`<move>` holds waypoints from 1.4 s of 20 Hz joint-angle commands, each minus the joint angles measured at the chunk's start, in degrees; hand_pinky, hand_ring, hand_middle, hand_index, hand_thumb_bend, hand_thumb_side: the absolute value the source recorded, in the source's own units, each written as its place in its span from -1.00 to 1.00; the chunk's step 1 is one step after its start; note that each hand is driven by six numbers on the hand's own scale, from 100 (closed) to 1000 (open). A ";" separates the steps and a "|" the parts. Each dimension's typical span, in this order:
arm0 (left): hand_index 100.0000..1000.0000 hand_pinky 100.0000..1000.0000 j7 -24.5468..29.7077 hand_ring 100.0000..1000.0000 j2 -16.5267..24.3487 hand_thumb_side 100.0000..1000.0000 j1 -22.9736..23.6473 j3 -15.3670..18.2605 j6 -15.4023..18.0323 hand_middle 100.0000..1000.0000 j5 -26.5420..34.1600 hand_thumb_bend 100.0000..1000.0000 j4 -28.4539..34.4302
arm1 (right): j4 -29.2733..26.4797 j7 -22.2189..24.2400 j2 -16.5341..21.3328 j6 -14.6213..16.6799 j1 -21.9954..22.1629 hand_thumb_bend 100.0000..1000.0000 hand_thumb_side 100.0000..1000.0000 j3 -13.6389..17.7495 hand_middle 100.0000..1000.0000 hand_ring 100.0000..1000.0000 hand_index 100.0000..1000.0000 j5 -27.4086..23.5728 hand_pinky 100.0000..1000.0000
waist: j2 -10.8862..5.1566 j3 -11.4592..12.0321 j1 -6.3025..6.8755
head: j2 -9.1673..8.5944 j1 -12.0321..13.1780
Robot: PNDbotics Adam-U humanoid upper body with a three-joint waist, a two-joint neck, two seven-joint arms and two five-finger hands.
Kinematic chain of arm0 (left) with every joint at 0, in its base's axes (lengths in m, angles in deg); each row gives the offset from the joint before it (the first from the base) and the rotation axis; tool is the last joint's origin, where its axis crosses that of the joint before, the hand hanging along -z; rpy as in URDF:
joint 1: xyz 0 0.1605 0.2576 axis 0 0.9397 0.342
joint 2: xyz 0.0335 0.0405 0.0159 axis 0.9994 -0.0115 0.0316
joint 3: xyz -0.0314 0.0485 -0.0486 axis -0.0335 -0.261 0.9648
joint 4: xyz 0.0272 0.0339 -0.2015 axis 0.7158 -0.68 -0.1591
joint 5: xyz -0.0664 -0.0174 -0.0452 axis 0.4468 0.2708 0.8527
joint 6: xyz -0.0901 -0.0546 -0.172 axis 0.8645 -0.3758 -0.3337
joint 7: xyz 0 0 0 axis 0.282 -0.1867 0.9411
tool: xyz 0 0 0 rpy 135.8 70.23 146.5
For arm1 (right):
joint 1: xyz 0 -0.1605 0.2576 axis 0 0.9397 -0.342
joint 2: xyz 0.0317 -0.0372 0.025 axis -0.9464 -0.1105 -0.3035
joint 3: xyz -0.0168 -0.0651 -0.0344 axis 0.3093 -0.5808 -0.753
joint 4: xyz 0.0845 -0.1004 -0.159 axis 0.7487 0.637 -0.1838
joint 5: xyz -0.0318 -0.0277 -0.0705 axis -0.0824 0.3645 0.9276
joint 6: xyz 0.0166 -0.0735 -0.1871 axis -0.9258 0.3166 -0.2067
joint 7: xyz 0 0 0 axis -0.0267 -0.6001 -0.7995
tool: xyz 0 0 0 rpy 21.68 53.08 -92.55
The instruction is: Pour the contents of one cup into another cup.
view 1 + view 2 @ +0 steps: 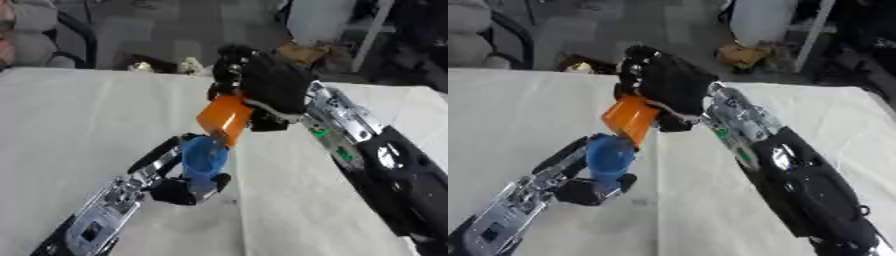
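My right hand (262,82) is shut on an orange cup (225,119) and holds it tipped, mouth down and to the left, right over a blue cup (205,161). The orange cup's lower rim sits at the blue cup's mouth. My left hand (179,187) is shut on the blue cup and keeps it upright above the white table (79,115). What is inside either cup is hidden.
A fold line runs down the white cloth (289,200) near the middle. Small objects (166,65) lie at the table's far edge, beside a dark chair (74,37) and floor clutter. My right forearm (376,155) crosses the table's right half.
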 commanded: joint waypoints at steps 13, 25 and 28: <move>0.48 -0.96 0.02 0.36 -0.20 -0.40 -1.19 0.16 -0.01 -0.56 0.31 -1.00 0.85 | -1.58 0.03 0.74 -0.29 -1.25 -0.85 -1.00 0.54 -0.41 0.39 0.23 -0.92 0.73 | -1.04 -0.11 0.39 | -0.41 0.05; 0.48 -0.95 -0.06 0.36 -0.13 -0.41 -1.21 0.18 -0.11 -0.56 0.35 -1.00 0.98 | -1.78 0.11 0.88 -0.49 -1.18 -0.85 -1.00 0.62 -0.42 0.38 0.24 -1.06 0.73 | -1.09 0.00 0.47 | -0.48 0.05; 0.48 -0.95 -0.09 0.37 -0.10 -0.41 -1.19 0.19 -0.09 -0.56 0.29 -1.00 0.95 | -1.73 0.05 0.86 -0.64 -1.13 -0.88 -1.00 0.71 -0.44 0.38 0.24 -1.18 0.73 | -1.07 0.06 0.47 | -0.45 0.07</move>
